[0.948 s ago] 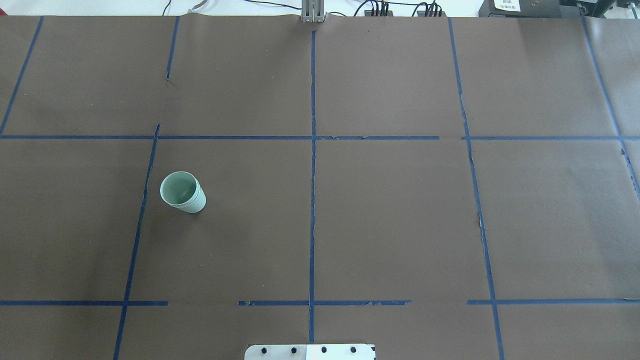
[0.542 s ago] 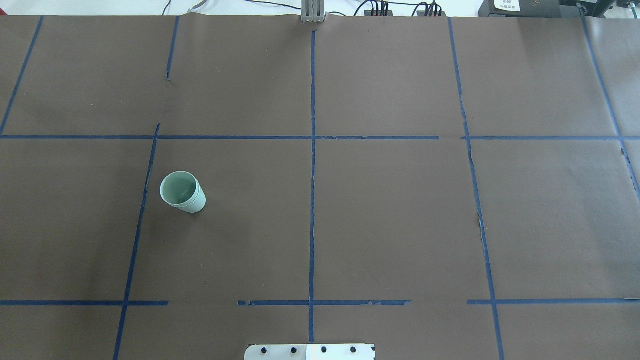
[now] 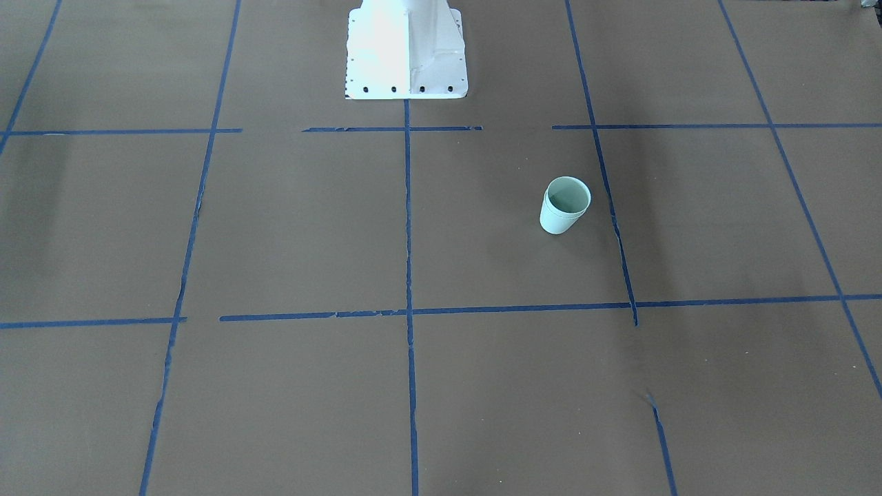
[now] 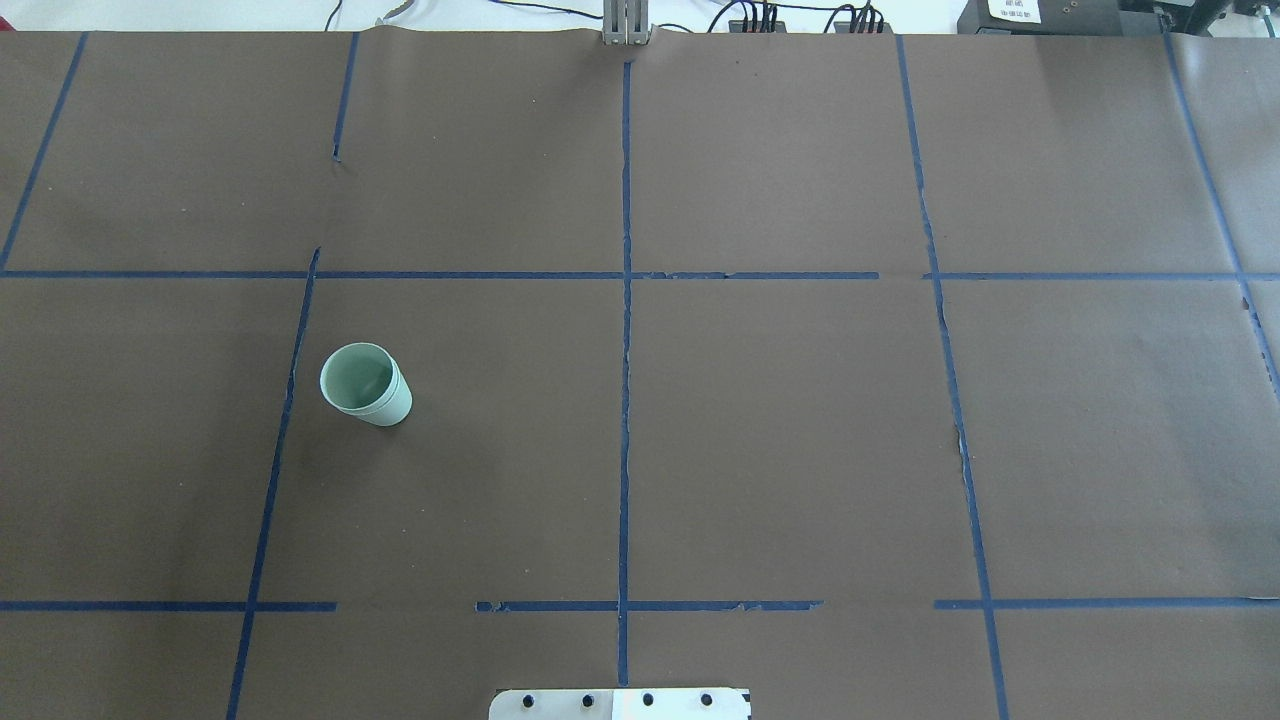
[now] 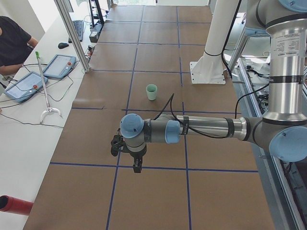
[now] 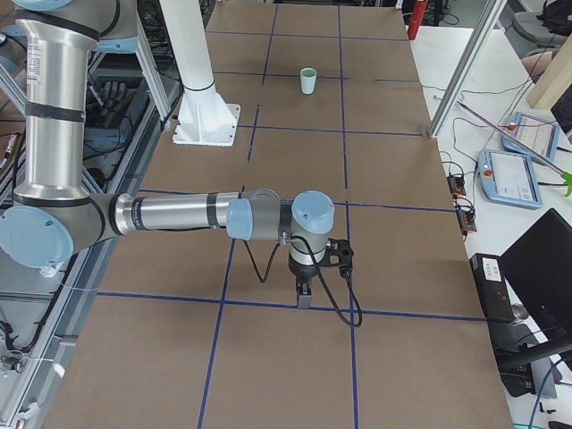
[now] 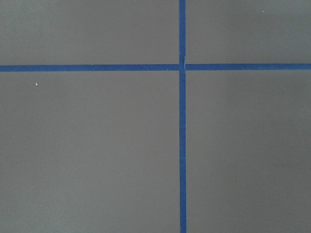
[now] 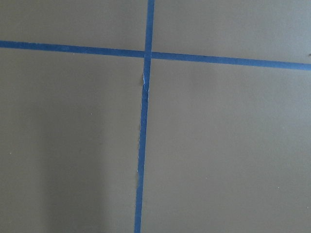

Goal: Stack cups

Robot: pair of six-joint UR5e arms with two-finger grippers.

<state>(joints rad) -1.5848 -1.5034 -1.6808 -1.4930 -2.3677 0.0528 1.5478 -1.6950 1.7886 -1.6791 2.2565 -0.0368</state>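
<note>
The two pale mint-green cups stand upright as one nested stack on the brown table cover, on my left side; a double rim shows. The stack also shows in the front view, the left side view and the right side view. My left gripper hangs over a tape crossing far from the stack and shows only in the left side view, so I cannot tell its state. My right gripper shows only in the right side view and I cannot tell its state. Both wrist views show only table cover and blue tape.
The white robot pedestal stands at the table's near edge. Blue tape lines divide the brown cover into rectangles. A side table with tablets and a grabber stick lies beyond the far edge. A red cylinder lies at the left end.
</note>
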